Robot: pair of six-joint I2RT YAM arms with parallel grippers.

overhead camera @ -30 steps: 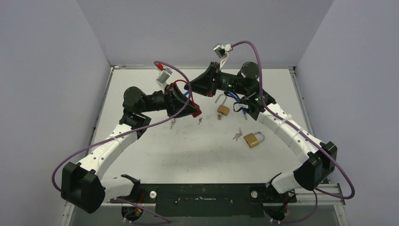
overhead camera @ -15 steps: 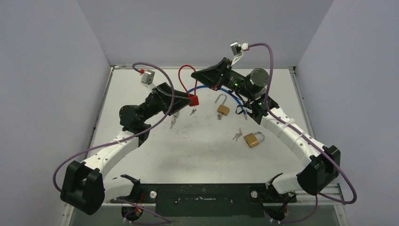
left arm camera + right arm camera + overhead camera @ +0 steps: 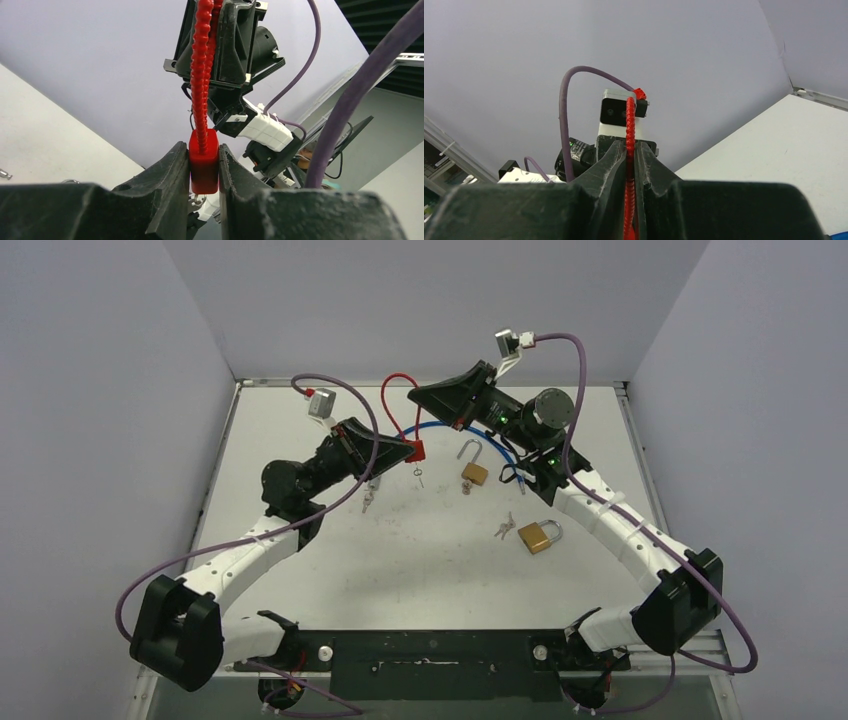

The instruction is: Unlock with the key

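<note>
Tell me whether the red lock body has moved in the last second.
Yes. In the top view the red lock body now sits higher than the open brass padlock; a second ago it was level with it.

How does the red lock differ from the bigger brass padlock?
The red lock is gripped, the left tool on its body and the right tool on its cable; the brass padlock lies untouched on the table. The red lock has a long bendy loop, the brass padlock a short stiff one.
</note>
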